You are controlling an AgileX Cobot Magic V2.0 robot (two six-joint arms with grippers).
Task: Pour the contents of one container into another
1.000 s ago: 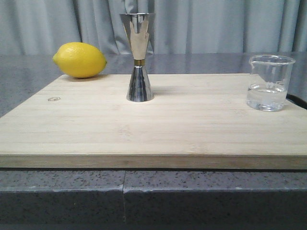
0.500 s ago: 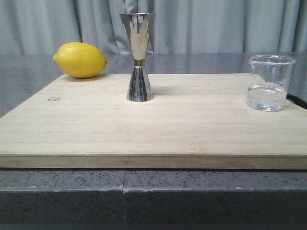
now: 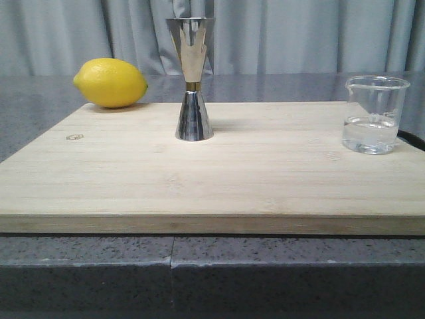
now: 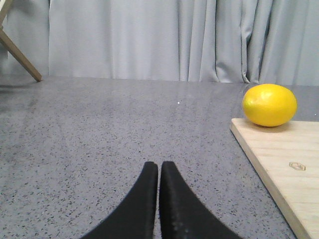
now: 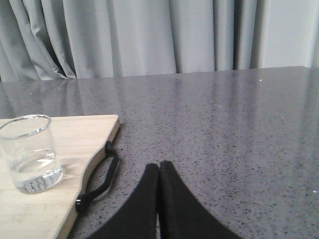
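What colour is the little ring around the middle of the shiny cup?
Gold, on the steel jigger; front view shows it best.

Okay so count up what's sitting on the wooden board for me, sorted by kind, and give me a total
Fruit: 1, the lemon, at the board's far left corner.
Glass containers: 1, the beaker with clear liquid in it.
Metal measuring cups: 1, the steel jigger, standing upright.
Total: 3 things on the cutting board.
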